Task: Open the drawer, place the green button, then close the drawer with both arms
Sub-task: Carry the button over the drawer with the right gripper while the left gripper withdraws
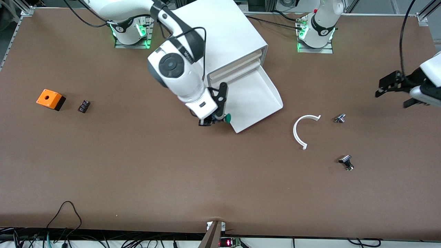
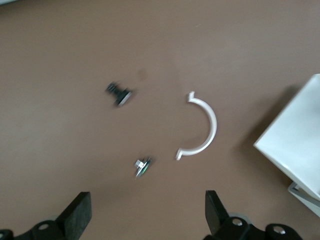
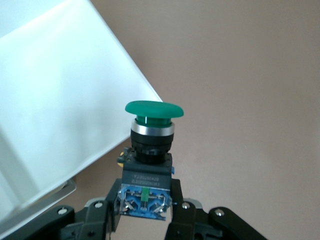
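Button (image 1: 227, 119) held in the right tool (image 1: 215, 119), up in the air just beside the corner of the pulled-out drawer (image 1: 256, 100), over the brown surface (image 1: 137, 165) at the drawer's edge. Front view: drawer is the lowest of the white cabinet (image 1: 224, 38) and stands open. Left tool (image 1: 392, 90) hangs over the left arm's end of the surface, moving, fingers spread with nothing between them. White half-ring (image 1: 303, 131) lies on the surface between the drawer and two metal knobs (image 1: 340, 118) (image 1: 346, 162); the second knob is nearer the front camera than the first. Orange box (image 1: 50, 99) and a small black part (image 1: 83, 106) beside it sit toward the right arm's end.

Left wrist view: left tool's fingers (image 2: 77, 212) are wide apart and empty. Below them lie the half-ring (image 2: 205, 127), both knobs (image 2: 120, 93) (image 2: 142, 166) and a corner of the drawer (image 2: 300, 145).

Right wrist view: right tool (image 3: 145, 210) clenched on the button's black and blue body; green cap (image 3: 153, 108) points away from the wrist. Drawer's white wall (image 3: 60, 100) is just beside the button; the button is not inside it.
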Tool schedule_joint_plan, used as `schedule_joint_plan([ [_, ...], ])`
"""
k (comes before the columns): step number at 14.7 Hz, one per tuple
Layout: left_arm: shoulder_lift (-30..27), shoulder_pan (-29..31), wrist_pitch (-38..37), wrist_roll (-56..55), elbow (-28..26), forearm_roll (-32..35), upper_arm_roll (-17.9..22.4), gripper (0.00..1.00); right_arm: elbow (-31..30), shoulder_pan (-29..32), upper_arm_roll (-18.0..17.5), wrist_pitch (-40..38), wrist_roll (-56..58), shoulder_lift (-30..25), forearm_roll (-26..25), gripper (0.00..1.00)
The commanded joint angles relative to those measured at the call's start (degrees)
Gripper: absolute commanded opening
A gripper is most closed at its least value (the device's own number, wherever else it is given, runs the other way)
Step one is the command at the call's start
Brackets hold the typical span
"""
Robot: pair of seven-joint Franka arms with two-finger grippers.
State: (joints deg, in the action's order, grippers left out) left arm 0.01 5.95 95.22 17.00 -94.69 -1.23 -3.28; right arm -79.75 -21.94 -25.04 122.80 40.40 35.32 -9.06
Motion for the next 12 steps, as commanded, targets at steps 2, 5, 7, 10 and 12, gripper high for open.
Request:
schedule_joint_plan([
  [2, 0.61, -1.64, -7.67, -15.50, 2.76, 6.24, -2.35, 1.00, 9.16, -6.96, -0.45, -5.81, 1.18, 5.62, -7.80, 0.21],
  [5, 0.70, -1.64, -7.51, -15.51, 2.76, 6.24, -2.17, 1.00, 9.35, -11.01, -0.27, -5.64, 1.09, 7.65, -10.44, 0.21],
  [7, 0.78, -1.64, -7.42, -15.51, 2.85, 5.97, -1.91, 1.00, 9.35, -12.68, -0.01, -5.64, 1.26, 8.62, -12.90, 0.21],
  [10, 0.96, -1.64, -7.33, -15.33, 3.02, 5.62, -1.64, 1.00, 9.35, -14.62, 0.60, -5.11, 1.96, 10.99, -15.46, 0.22],
  [12, 1.05, -1.64, -7.24, -15.33, 3.02, 5.62, -1.64, 1.00, 9.35, -16.89, 2.97, -4.59, 3.46, 12.13, -15.37, 0.22],
])
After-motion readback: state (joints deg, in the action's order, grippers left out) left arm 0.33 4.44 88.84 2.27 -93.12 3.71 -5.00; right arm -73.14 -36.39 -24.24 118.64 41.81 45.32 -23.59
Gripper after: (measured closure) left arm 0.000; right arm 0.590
